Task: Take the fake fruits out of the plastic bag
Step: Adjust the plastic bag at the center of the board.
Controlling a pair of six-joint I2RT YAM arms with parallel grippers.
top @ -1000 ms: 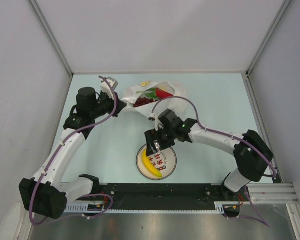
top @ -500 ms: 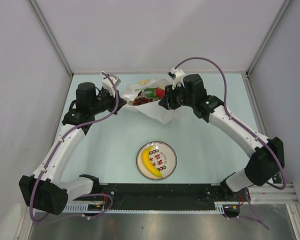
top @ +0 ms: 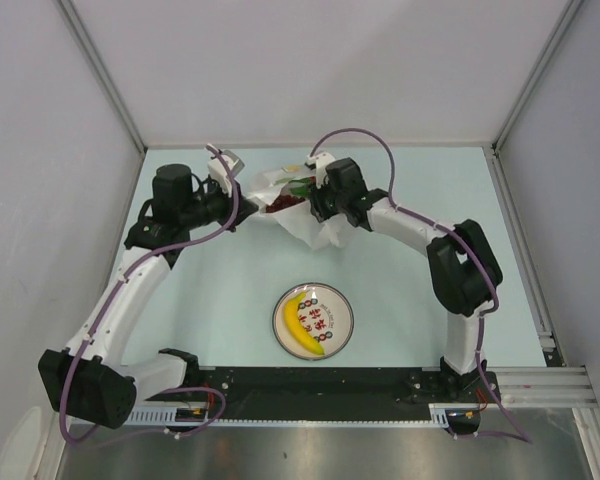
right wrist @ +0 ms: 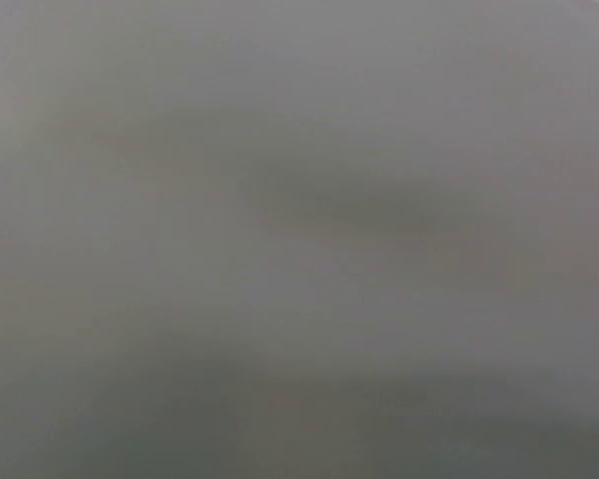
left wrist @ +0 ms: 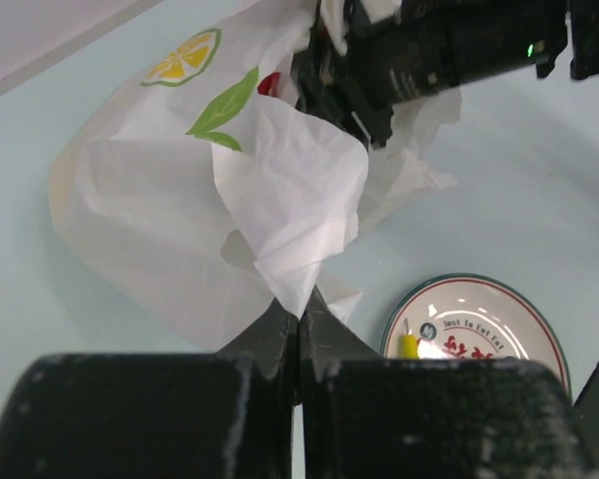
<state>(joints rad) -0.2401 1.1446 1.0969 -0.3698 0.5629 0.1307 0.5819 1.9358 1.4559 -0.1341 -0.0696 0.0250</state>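
Observation:
The white plastic bag (top: 318, 232) lies at the back of the table, its mouth held up. My left gripper (left wrist: 299, 309) is shut on a pinched fold of the plastic bag (left wrist: 180, 200). My right gripper (top: 318, 203) reaches into the bag's mouth from the right, its fingers hidden by plastic; its own view is a grey blur. Dark red grapes (top: 280, 203) and a bit of green leaf (top: 298, 183) show inside the bag. A yellow banana (top: 300, 325) lies on the white plate (top: 348, 318).
The plate (left wrist: 539, 324) with red marks sits near the front middle, between the two arm bases. Grey walls close the table at the back and both sides. A black rail runs along the near edge.
My right arm swung from above the plate back to the bag and pushed its gripper into the mouth. The left gripper kept its hold on the bag.

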